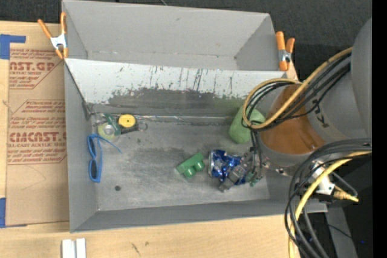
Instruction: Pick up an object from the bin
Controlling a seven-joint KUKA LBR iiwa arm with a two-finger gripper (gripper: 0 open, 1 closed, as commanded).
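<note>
My gripper (253, 168) is low in the bin's front right part, right against a crumpled blue and silver foil wrapper (222, 165). The wrapper's right end runs in under the gripper and is hidden there. A small green block (191, 165) lies just left of the wrapper. A pale green rounded thing (240, 127) rests against the back slope just above the gripper, partly covered by the arm's cables.
At the far left lie blue toy glasses (94, 158), with a yellow disc (126, 122) and a clear small piece (107, 129) above them. The arm with its orange cover and cables fills the bin's right corner. Bare floor lies between the left things and the green block.
</note>
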